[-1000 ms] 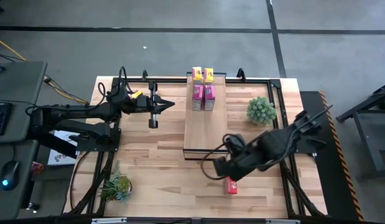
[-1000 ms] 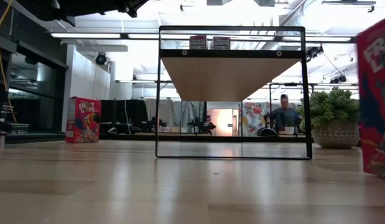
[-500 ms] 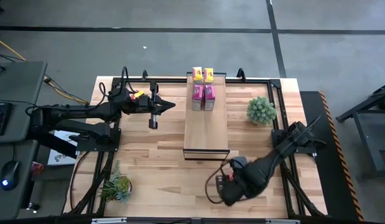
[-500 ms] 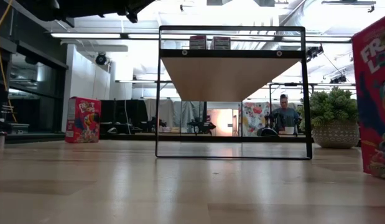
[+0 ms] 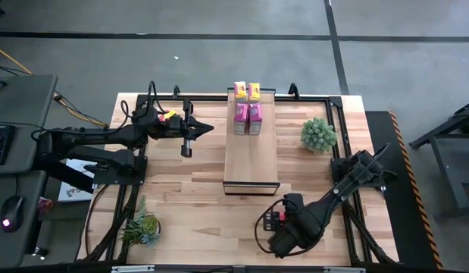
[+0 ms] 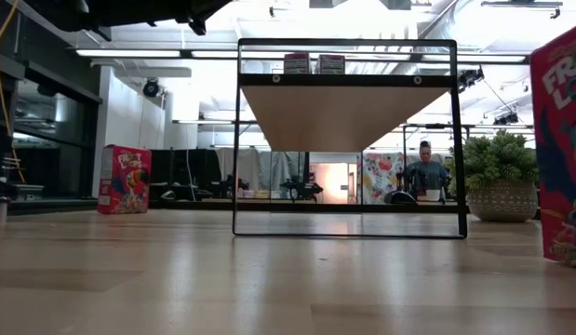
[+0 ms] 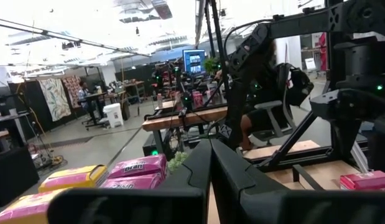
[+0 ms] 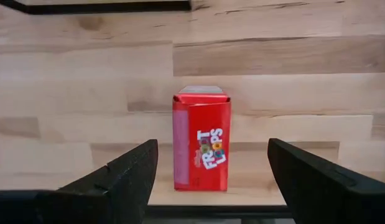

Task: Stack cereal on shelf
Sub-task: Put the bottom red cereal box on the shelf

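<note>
A red cereal box (image 8: 201,138) stands upright on the tabletop near the front edge. My right gripper (image 8: 212,155) hangs open above it, pointing down, one finger on each side and clear of the box. From above only a sliver of this box (image 5: 273,218) shows beside the gripper (image 5: 282,226). Two yellow boxes (image 5: 248,92) and two pink boxes (image 5: 248,119) stand on the far end of the shelf (image 5: 251,163). A second red box (image 6: 125,179) stands on the table, left of the shelf. My left gripper (image 5: 207,127) is shut and held level left of the shelf, touching nothing.
A potted plant (image 5: 318,135) stands right of the shelf and another (image 5: 142,227) at the near left corner. The shelf's dark frame (image 6: 455,140) rises from the table. Bare tabletop (image 5: 196,197) lies between the shelf and the near left plant.
My right gripper has swung from beside the shelf's near end toward the table's near edge, rolled its wrist and come down over the red box, staying open. The box stands where it was.
</note>
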Motion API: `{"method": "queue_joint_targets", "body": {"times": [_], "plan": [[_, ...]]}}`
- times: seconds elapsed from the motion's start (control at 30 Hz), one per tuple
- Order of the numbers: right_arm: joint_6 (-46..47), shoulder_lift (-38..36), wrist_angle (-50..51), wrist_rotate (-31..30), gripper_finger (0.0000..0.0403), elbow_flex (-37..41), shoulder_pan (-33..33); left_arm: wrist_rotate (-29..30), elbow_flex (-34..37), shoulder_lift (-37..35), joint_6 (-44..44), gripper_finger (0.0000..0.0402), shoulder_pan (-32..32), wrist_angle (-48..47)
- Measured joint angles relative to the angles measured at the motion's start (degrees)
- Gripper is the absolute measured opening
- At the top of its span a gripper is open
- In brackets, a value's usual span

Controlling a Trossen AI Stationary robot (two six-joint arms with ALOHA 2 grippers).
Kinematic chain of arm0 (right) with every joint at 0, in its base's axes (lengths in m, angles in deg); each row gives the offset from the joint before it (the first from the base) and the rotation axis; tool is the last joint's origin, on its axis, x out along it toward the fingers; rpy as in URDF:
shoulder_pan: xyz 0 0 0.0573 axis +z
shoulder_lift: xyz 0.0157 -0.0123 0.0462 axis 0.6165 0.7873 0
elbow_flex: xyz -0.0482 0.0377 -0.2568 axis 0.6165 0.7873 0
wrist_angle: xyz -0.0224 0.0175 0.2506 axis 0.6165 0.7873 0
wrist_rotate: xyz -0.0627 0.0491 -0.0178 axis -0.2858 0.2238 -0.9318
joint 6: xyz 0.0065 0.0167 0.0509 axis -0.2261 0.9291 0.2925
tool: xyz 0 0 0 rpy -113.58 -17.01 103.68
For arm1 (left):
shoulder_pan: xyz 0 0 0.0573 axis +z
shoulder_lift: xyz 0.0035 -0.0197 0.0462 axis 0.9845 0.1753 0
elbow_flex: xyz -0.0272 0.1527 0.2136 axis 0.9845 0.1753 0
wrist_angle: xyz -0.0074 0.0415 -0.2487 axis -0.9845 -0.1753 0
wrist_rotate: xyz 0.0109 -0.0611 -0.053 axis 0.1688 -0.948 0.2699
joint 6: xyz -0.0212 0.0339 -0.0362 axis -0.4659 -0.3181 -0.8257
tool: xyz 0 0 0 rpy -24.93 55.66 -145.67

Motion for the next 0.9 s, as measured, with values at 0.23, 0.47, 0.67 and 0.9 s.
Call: {"method": "queue_joint_targets", "body": {"times": [0.23,0.47,0.67,0.9], "plan": [[-0.47,1.48,0.97,-0.20,0.0296,0.03,-0.38,-0.02,-0.02,0.00,-0.02,0.0000,-0.01,-1.24],[-1.64,4.15,-1.09,0.62,0.0296,0.04,-0.48,-0.02,-0.02,0.00,-0.56,0.0000,-0.42,-1.76],[-2.36,5.97,-1.32,2.15,0.0296,0.04,-0.75,-0.02,-0.02,0.00,-0.52,0.0000,-0.89,-1.75],[-2.36,8.63,-1.54,3.15,0.0296,0.04,-0.75,-0.02,-0.02,0.00,-0.50,0.0000,-0.94,-1.75]]}}
